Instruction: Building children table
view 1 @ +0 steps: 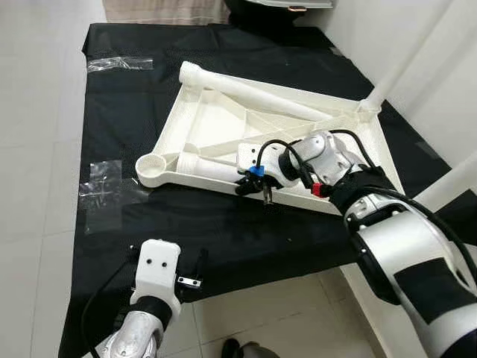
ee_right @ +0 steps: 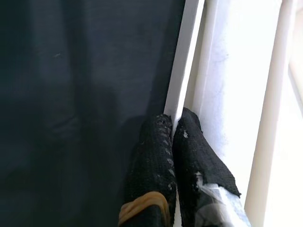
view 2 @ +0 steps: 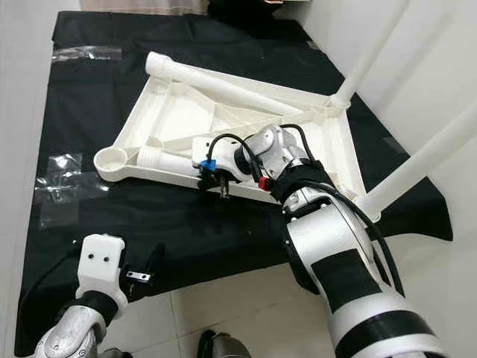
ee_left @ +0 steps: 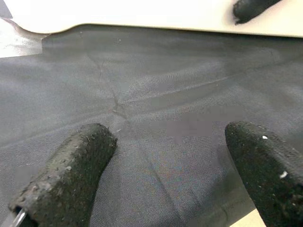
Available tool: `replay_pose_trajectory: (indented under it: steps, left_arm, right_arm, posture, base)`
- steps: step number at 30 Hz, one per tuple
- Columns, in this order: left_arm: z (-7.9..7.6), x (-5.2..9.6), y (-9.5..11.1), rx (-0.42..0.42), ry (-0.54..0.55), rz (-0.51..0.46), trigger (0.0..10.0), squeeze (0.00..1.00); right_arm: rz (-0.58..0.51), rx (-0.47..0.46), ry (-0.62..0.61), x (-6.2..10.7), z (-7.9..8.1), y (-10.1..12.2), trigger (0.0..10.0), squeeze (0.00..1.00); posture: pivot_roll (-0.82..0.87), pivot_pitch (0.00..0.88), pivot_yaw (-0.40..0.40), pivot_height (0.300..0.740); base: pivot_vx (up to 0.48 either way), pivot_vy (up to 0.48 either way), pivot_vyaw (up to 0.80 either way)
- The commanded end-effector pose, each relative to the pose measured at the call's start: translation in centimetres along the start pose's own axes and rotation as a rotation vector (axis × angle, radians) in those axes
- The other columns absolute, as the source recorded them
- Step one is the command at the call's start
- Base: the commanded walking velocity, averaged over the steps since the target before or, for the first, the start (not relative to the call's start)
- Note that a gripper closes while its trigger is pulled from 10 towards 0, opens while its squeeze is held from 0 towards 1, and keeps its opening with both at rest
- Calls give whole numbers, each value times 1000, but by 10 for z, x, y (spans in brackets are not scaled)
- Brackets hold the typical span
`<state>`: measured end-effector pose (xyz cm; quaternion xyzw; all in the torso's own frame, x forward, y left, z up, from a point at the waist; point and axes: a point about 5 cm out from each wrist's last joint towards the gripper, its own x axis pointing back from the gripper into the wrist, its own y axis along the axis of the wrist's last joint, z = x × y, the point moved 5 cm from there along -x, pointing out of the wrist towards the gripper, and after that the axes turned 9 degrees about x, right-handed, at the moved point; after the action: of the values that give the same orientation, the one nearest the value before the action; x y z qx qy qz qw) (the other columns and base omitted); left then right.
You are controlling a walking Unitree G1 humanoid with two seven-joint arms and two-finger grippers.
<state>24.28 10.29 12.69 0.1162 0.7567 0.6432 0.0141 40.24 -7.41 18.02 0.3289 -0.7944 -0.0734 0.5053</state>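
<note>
In the left eye view I am looking down on the white tabletop lying upside down on the black cloth, two legs already standing up from its right-hand corners; my right gripper is reaching in over the near rim; the left gripper is hanging low over the cloth's near edge.

In the left wrist view its fingers are standing wide apart over bare cloth, holding nothing.

In the right wrist view the right fingers are pinching the thin edge of the rim, one either side; I am judging the grip shallow, so I would be pulling slowly, keeping the wrist level, and watching for the rim slipping out.
</note>
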Motion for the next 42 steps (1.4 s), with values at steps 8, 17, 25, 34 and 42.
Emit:
replay_pose_trajectory:
  steps: [8,17,25,34,42]
  left_arm:
    - [-3,3,-9,9,-13,40,10000,0]
    - [-1,2,-10,12,-9,45,10000,0]
    - [0,0,-9,11,-7,46,10000,0]
    - [2,-1,-10,15,-5,47,10000,0]
    - [2,-2,-11,15,-7,49,10000,0]
  right_arm:
    - [182,118,324,-3,54,-43,0,0]
    - [120,259,440,5,64,-35,0,0]
    - [38,317,447,8,58,-17,0,0]
    - [-8,374,505,10,64,-11,0,0]
    - [-91,357,415,3,53,7,10000,0]
  posture:
    - [87,203,-191,740]
    - [86,210,-189,740]
    - [83,213,-186,740]
    - [82,209,-184,740]
    - [87,202,-182,740]
  base:
    - [0,0,0]
    - [0,0,0]
    - [0,0,0]
    - [0,0,0]
    - [0,0,0]
